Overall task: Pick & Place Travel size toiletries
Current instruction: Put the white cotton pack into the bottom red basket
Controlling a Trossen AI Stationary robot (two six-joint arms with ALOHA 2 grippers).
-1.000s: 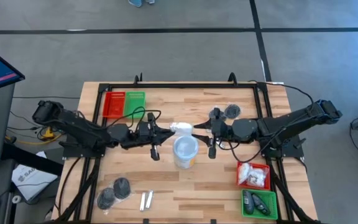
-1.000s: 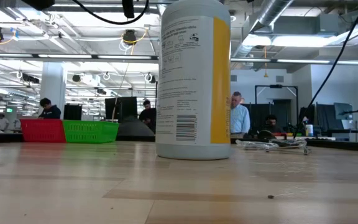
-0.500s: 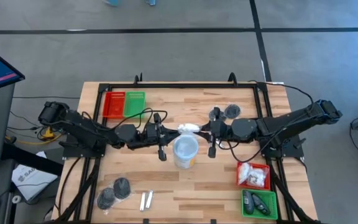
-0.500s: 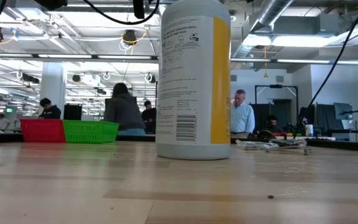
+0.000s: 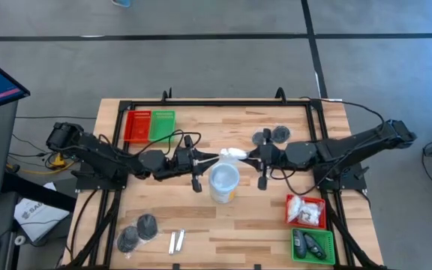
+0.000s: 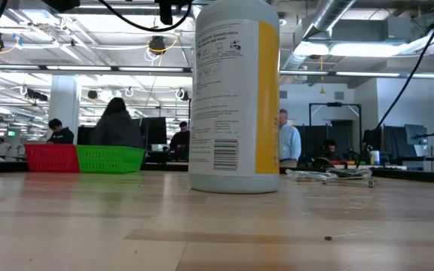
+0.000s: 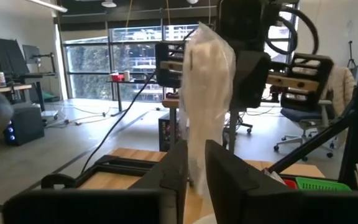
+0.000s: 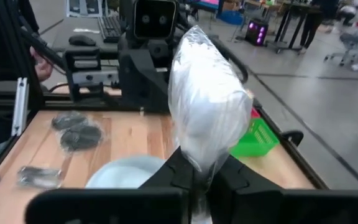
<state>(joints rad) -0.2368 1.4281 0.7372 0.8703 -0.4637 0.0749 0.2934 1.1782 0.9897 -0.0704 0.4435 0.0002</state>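
A white crinkly sachet hangs in the air just past the white cup's far rim, between my two grippers. My right gripper comes from the table's right and is shut on the sachet's right end. My left gripper comes from the left; its fingers stand slightly apart with the sachet's other end between them. Other toiletries lie on the table: dark round pieces far right of centre, more near left, and slim tubes. My left gripper has the sachet's narrow end between its slightly parted fingers; whether they touch it, I cannot tell. My right gripper pinches the sachet's end between its two fingers, coming level from the table's right. The sachet sticks out beyond the fingertips, lifted clear of the table.
The white cup with a yellow band stands mid-table under the grippers. A red tray and a green tray sit far left. A red tray with white sachets and a green tray with dark items sit near right.
My left gripper has carried the sachet toward the table's right until its free end came to my right gripper. The sachet has then shifted a little farther right along with my right gripper, staying clear of the table.
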